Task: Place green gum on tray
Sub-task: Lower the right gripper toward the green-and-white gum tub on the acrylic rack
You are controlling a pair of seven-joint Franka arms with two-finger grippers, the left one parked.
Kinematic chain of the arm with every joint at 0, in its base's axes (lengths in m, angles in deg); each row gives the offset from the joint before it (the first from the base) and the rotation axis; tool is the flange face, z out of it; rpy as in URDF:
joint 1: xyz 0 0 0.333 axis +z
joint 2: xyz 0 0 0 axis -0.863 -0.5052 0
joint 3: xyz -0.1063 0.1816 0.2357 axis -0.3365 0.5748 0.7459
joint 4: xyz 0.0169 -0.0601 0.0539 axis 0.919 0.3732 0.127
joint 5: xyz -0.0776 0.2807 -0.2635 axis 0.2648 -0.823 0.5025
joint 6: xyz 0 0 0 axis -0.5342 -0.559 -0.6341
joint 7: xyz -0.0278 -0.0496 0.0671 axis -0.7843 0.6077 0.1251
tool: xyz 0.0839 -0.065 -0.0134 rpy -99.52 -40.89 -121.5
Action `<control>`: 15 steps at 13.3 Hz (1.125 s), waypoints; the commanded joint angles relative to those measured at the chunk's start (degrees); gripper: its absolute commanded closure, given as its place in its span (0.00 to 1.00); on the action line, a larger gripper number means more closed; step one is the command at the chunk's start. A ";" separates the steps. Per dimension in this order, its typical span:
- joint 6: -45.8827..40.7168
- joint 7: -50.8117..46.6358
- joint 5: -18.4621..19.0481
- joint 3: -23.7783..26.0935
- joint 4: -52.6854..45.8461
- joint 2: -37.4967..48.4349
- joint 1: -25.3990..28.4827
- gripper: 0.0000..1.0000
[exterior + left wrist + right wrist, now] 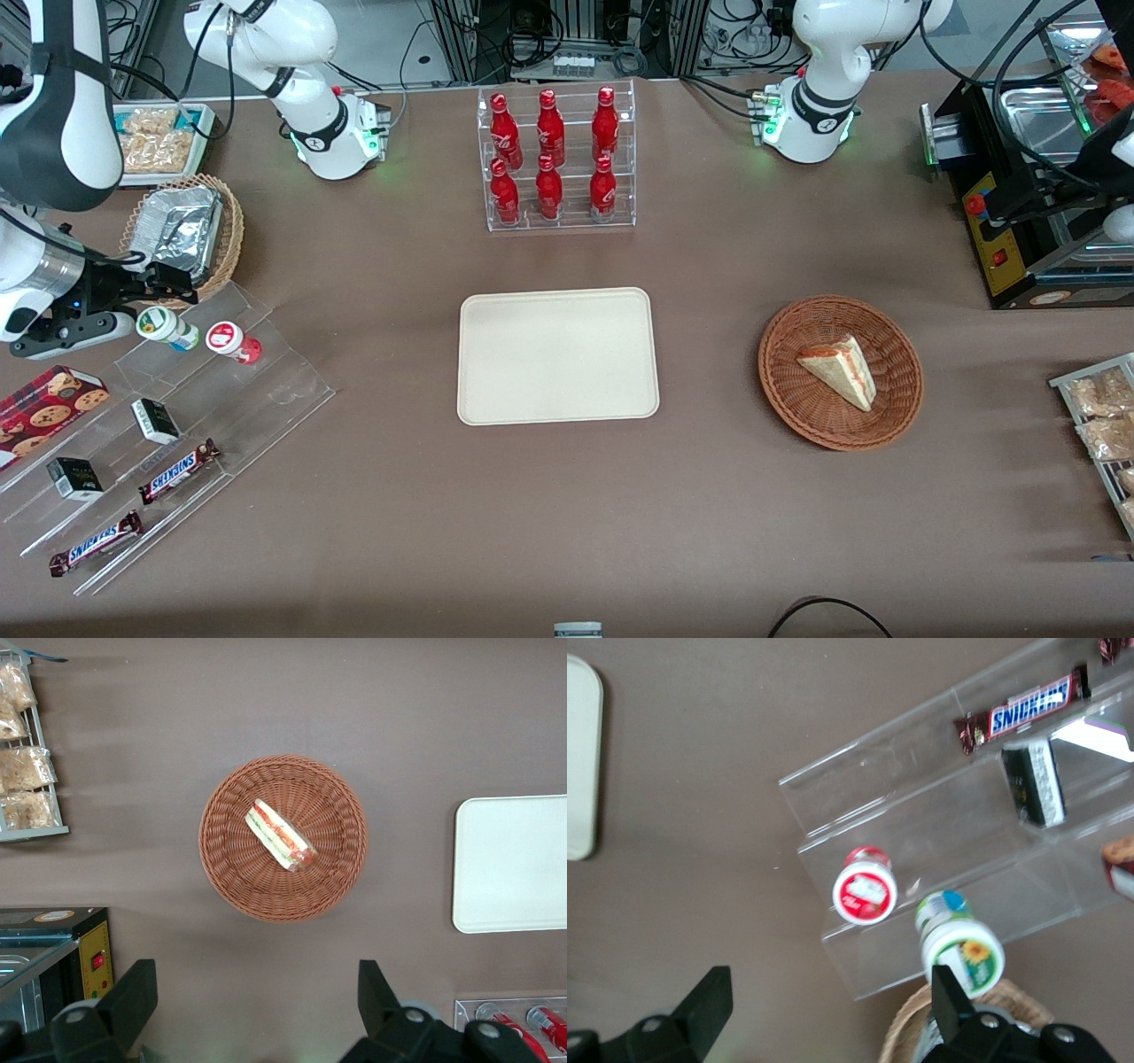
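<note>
My gripper (133,292) is spread wide, gripping nothing, well above the green gum (166,327) on the clear stepped rack (221,390). The red-lidded bottle (232,342) stands next along. The tray (558,354), well apart toward mid-table, holds nothing.

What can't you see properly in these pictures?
- Front view: the black two-finger gripper is well above the green-lidded white gum bottle; how far above cannot be told.
- Right wrist view: the bottle's body is mostly hidden under its lid.
- Right wrist view: the cream rectangular tray is cut off by the edge.
</note>
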 commanded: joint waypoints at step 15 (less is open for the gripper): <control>22.40 26.49 1.20 -0.16 14.99 2.21 -8.15 0.00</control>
